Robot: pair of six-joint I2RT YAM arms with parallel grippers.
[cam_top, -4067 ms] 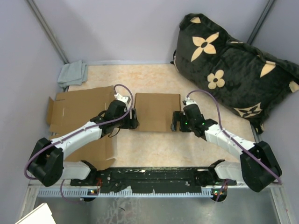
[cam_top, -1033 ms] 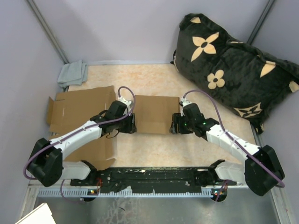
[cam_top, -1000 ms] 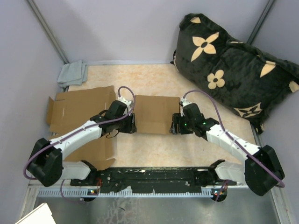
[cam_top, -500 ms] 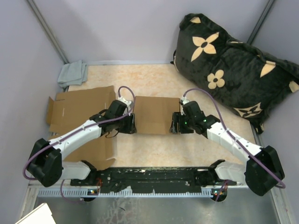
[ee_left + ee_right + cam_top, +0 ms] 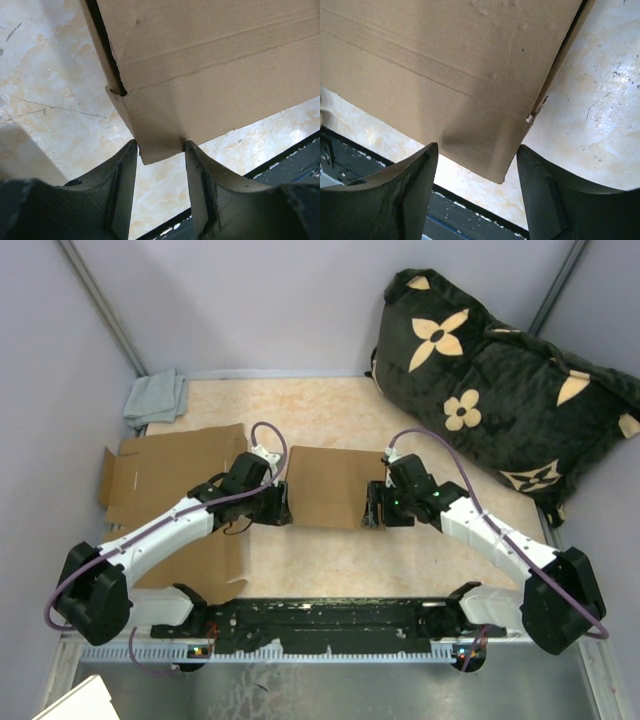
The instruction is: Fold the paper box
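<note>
- Top external view: one paper box (image 5: 330, 485), a folded-up brown cardboard piece, lies at the middle of the table (image 5: 330, 410) between the two arms.
- Counted in this view are one box, one larger unfolded cardboard sheet (image 5: 175, 475) to its left, one grey cloth (image 5: 155, 398) at the far left corner, and one black cushion (image 5: 500, 380) with tan flowers at the far right.
- Both arms reach forward and bend inward. The left gripper (image 5: 278, 505) is at the box's near left corner and the right gripper (image 5: 374, 508) is at its near right corner.
- Left wrist view: the box fills the upper part of the picture, plain brown with two crease lines running across it and a dark slit along its left edge.
- One corner of the box pokes down between the two dark fingers (image 5: 122, 190) of the left gripper (image 5: 160, 150). The fingers stand partly apart and the corner touches both. Whether they pinch it cannot be told.
- Right wrist view: the box shows the same brown face with creases and a frayed notch at its right edge.
- The right gripper (image 5: 477, 155) has its fingers (image 5: 545, 195) spread wide, and the box's lower corner hangs in the gap, touching the right finger.
</note>
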